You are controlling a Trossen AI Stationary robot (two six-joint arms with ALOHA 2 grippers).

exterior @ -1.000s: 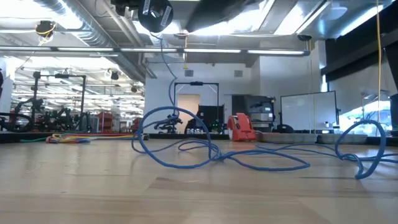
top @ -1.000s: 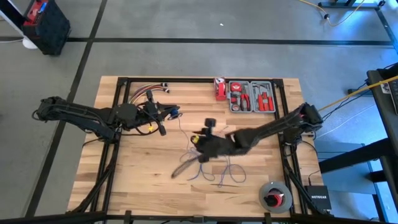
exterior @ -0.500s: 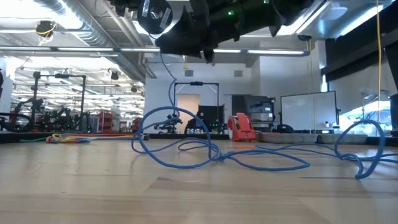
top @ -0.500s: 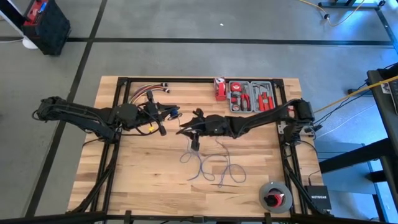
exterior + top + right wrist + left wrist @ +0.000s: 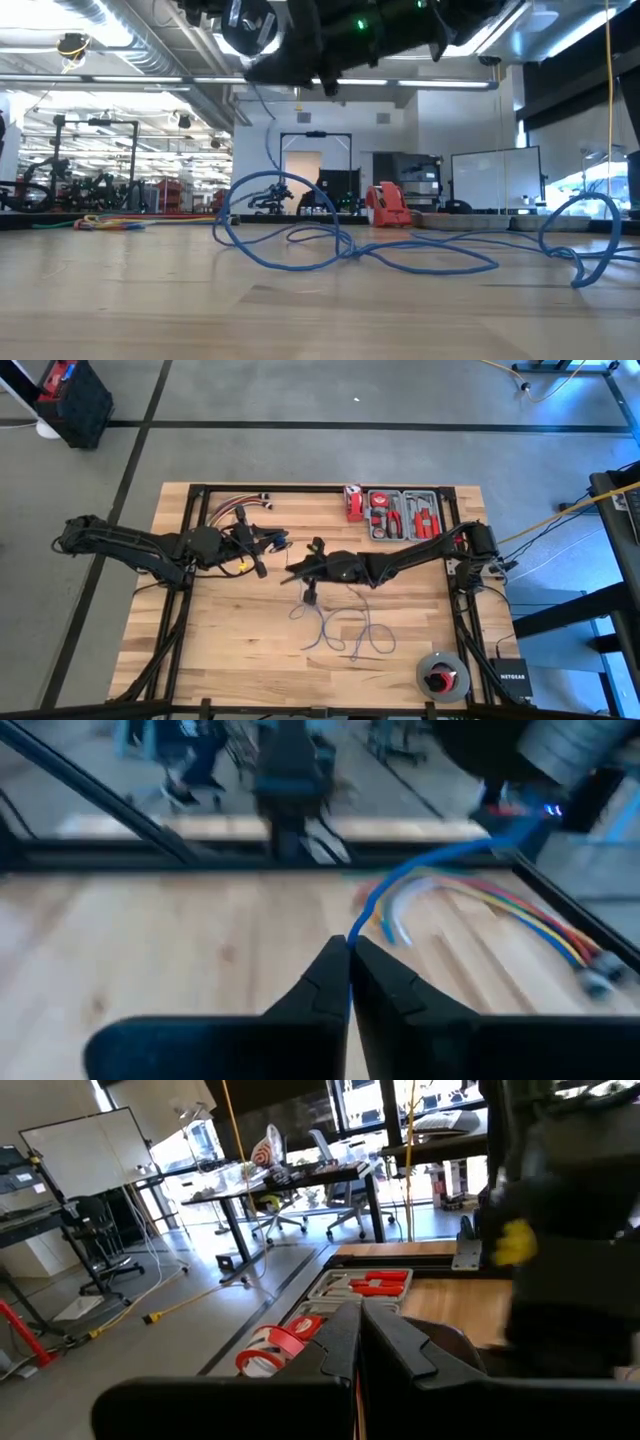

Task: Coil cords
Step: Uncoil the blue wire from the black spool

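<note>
Above mid-table, the right claw (image 5: 349, 952) pinches the blue cord (image 5: 335, 630), lifting it for winding; the left claw (image 5: 262, 544), clamped tight, anchors its other end above the table (image 5: 220, 640).

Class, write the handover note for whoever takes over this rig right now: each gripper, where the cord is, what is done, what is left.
Right gripper: shut on the cord above mid-table, pinching it at the fingertips.
Left gripper: shut, raised over the table's left rear, near the coloured wire bundle.
Cord: blue, mostly lying in loose, sprawling loops on the near-centre of the table; one strand rises to the grippers.
Done: cord gripped.
Left: no tidy coil yet; all the winding.
</note>
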